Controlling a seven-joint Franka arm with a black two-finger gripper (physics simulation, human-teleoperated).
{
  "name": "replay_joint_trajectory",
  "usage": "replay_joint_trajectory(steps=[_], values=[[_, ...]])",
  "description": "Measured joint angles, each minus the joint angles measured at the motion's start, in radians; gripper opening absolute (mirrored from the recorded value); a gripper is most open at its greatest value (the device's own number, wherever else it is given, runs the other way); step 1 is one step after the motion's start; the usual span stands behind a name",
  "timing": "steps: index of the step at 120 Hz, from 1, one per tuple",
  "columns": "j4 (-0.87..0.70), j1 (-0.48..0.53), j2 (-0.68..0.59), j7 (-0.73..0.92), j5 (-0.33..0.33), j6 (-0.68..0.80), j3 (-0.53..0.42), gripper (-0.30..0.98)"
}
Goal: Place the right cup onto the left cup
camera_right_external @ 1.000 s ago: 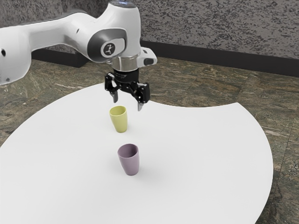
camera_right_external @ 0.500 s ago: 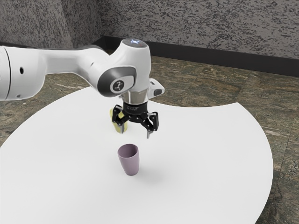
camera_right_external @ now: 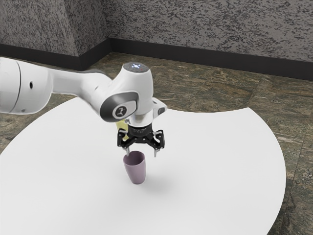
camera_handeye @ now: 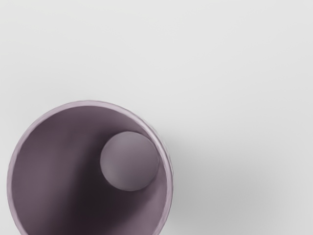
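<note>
Exterior view, here's my gripper [camera_right_external: 142,152], fingers spread, near the upright purple cup [camera_right_external: 137,172], smooth white tabletop [camera_right_external: 215,171] curving beneath, yellow cup [camera_right_external: 122,126] peeking out behind me, veined brown floor [camera_right_external: 205,90], dark skirting [camera_right_external: 210,53], mottled grey wall [camera_right_external: 210,24].

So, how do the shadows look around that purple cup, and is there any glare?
Exterior view: a faint, soft-edged shadow on the white table, toward the view's right of the purple cup; no harsh glare on either. Wrist view: deep shade inside the cup, soft grey shadow on the table beside it.
</note>
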Motion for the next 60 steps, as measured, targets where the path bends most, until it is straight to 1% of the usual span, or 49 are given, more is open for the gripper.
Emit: replay_joint_trajectory(steps=[60], values=[[-0.009,0.004,0.094,-0.074,0.004,0.109,0.021,0.69]])
